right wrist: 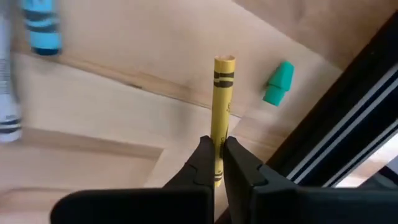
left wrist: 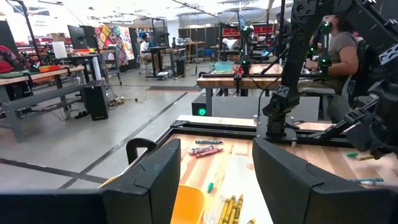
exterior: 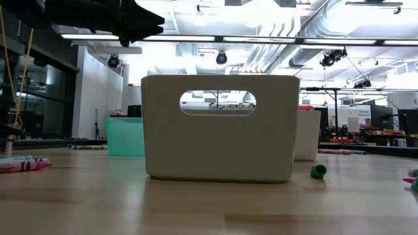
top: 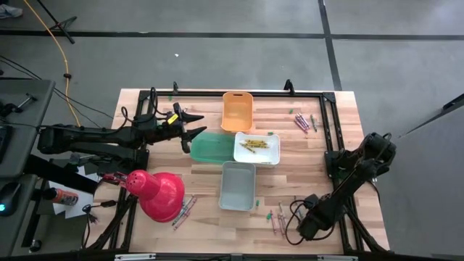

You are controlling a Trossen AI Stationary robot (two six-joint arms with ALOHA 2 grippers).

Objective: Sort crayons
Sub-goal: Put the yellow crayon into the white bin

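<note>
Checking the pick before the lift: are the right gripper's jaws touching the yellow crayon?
Touching. The right wrist view shows the right gripper shut on the yellow crayon, both jaws pressed against its lower end with no gap.

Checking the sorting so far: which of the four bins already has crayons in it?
The white bin, right of the green bin and below the orange one, holds yellow crayons. The orange, green and grey bins look empty.

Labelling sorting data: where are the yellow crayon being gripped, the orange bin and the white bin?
yellow crayon [right wrist: 222,93], right wrist view, its shaft.
orange bin [top: 236,119], high view, its floor.
white bin [top: 272,156], high view, its corner.
</note>
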